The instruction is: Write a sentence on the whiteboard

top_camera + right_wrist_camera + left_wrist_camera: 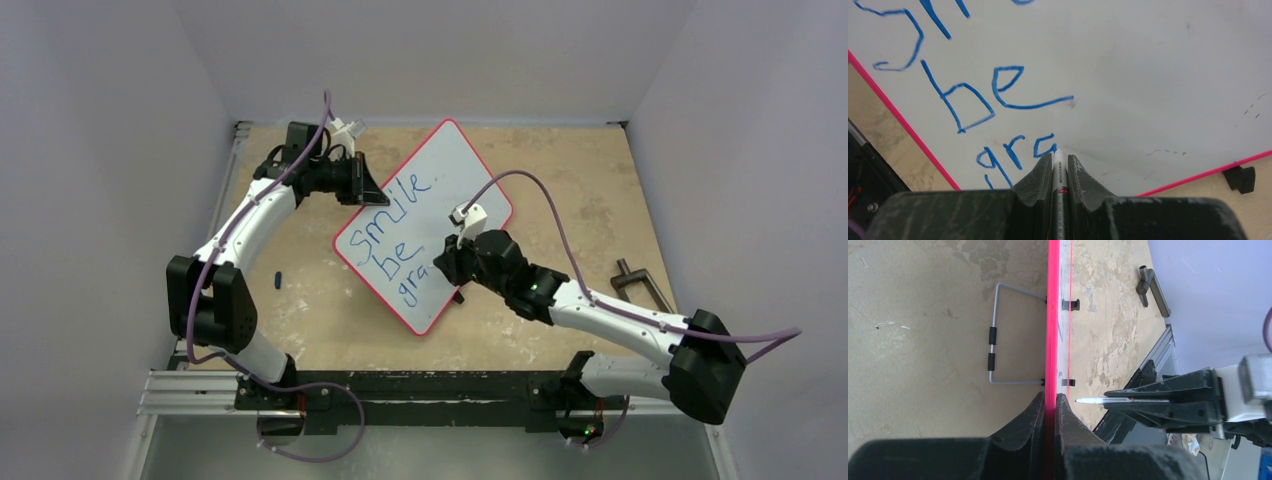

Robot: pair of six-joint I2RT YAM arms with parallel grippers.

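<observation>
Now the right end effector (1059, 160), gripping the marker (1060, 176), has its tip just right of "gra"; the sentence (998, 95) should continue rightward, while the left end effector (1050, 401) clamps the whiteboard (1052, 315).

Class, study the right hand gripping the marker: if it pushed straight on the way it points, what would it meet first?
The whiteboard, right after the blue "gra". The marker in the right hand seems to have its tip at the surface; contact is unclear.

whiteboard (460, 165) white, red rim | sentence (395, 215) blue | table (580, 180) mottled tan | cable (520, 173) purple | feet (1240, 178) black
</observation>
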